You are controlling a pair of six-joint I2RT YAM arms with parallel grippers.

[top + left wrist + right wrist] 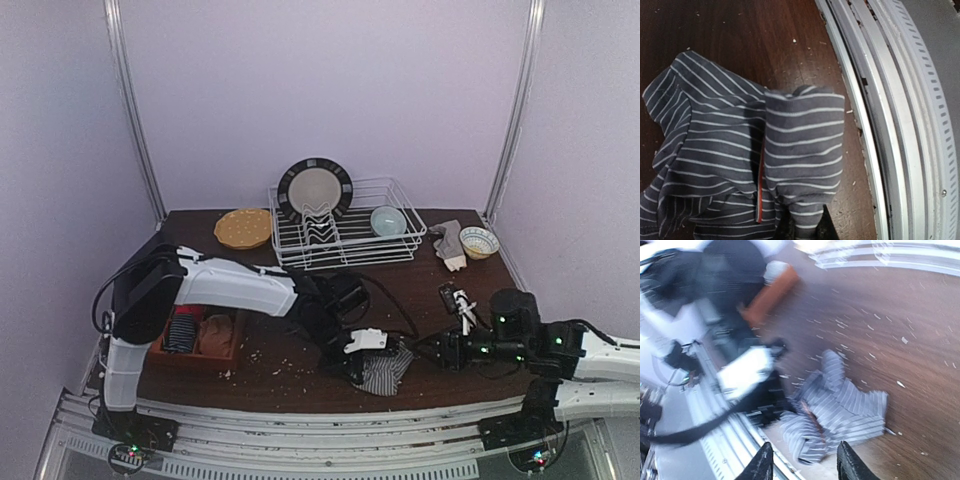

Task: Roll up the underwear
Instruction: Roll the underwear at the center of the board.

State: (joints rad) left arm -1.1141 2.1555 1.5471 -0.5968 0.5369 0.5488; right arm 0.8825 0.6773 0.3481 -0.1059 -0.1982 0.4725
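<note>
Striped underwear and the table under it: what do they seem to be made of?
The striped underwear: looks like soft knit cloth, probably cotton jersey, matte grey with fine white stripes; it folds and bunches limply. The table: dark brown wood or wood-look laminate, slightly glossy, with grain streaks.

One striped underwear, two bowls, perhaps two plates, one rack

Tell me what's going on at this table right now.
Two robot arms are working on rolling underwear. The left gripper is shut on the edge of the striped underwear, which lies crumpled, not rolled, near the front edge of the table. The right gripper is open and off the cloth, just beside it. More garments sit in a wooden tray at the left.
</note>
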